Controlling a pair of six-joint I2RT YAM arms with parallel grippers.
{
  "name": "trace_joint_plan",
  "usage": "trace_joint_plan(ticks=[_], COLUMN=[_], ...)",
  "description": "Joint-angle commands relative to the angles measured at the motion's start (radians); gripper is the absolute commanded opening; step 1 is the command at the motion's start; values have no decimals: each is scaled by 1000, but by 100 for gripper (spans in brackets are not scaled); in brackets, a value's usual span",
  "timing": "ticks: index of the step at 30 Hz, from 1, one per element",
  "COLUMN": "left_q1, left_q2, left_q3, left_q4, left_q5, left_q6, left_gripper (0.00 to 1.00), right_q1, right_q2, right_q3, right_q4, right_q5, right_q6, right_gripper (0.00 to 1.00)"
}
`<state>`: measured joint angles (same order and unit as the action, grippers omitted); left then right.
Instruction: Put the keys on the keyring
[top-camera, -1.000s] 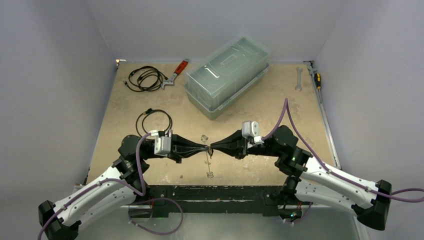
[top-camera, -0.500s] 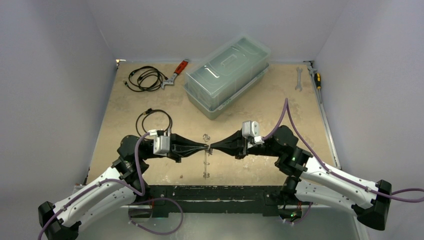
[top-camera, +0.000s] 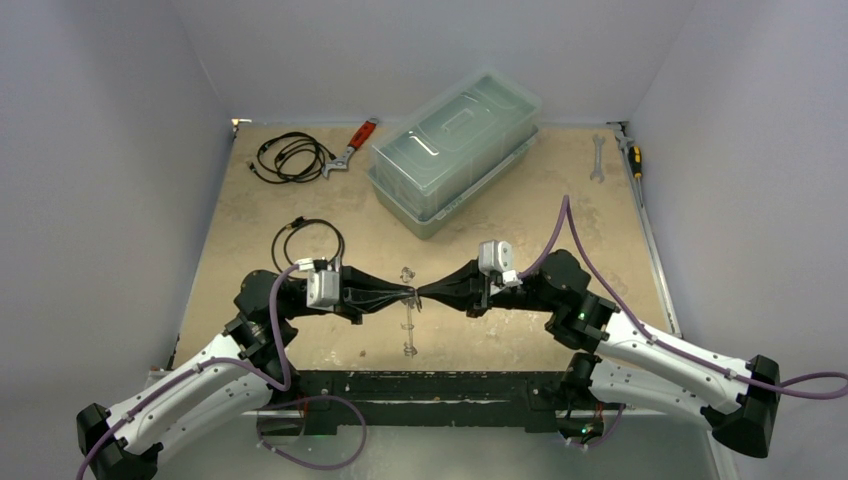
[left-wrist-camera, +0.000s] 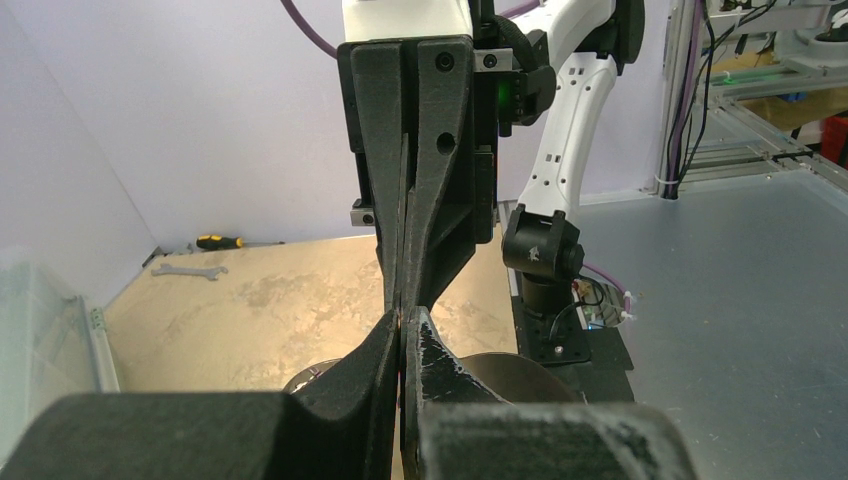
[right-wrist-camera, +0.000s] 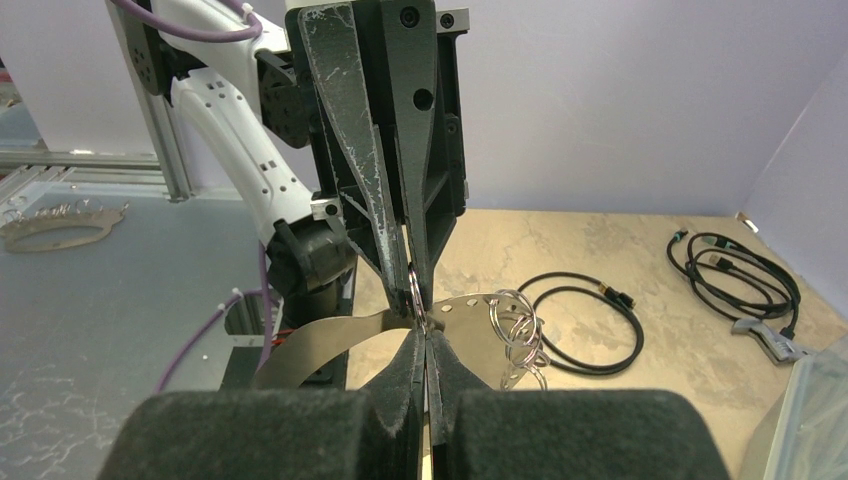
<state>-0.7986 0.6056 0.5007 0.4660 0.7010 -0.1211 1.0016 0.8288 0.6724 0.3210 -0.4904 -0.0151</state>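
My left gripper and right gripper meet tip to tip above the near middle of the table, both shut. The keyring, a thin silvery hoop, hangs between them and both pinch a small split ring on its rim. In the right wrist view it is a flat band with small holes, arching left and right of my right gripper. Several small split rings dangle on its right side. The pinched ring sits edge-on between the left gripper's fingertips. In the left wrist view my left gripper hides the pinch. I cannot make out the keys.
A clear lidded box stands at the back middle. Beside it lie a red-handled wrench and a coiled black cable. A second cable lies just beyond my left wrist. A wrench and screwdriver lie at the back right.
Both grippers have drifted slightly left, still tip to tip, and the hanging hoop has swung with them. The right jaws closed the last bit.
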Motion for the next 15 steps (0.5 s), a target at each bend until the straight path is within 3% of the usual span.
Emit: trace_joint_plan(ticks=[1, 15], left_q1=[8, 10], left_q2=[-12, -9], left_q3=[9, 8], left_q4=[73, 82], left_q5=[-11, -11], left_q6=[-17, -23], left_gripper=[0, 0], right_q1=[3, 3], right_q2=[-19, -53], right_q3=[-8, 0], right_q4=[17, -20], right_q5=[1, -11], right_q6=[6, -21], right_gripper=[0, 0])
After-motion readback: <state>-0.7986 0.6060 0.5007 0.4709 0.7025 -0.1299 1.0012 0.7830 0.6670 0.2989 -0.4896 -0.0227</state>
